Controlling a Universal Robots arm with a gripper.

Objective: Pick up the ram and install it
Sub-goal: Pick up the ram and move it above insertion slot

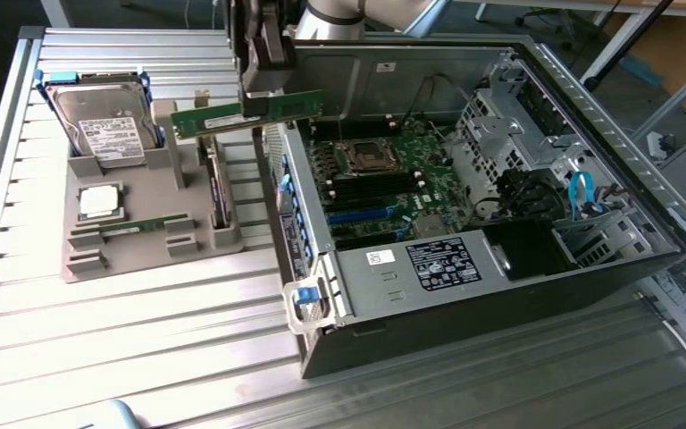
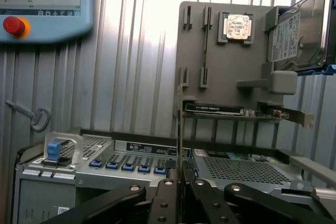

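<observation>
Exterior view: pincer (image 1: 263, 95) points straight down, clamping the ram (image 1: 218, 119) aloft.

On the slatted metal desk (image 1: 140, 340) we see a grey holder (image 1: 140, 259). A hard drive (image 1: 103, 121) leans at one end of it, and a square silver processor (image 1: 100, 201) lies flat in a pocket. Just beside it, to the exterior view's right, lies an open computer case (image 1: 474, 308). Its motherboard (image 1: 403, 170) is exposed, and a blue cable (image 1: 581, 192) sits near the drive bays. In the wrist view we see a pendant (image 2: 47, 3) with a red button (image 2: 16, 26).
</observation>
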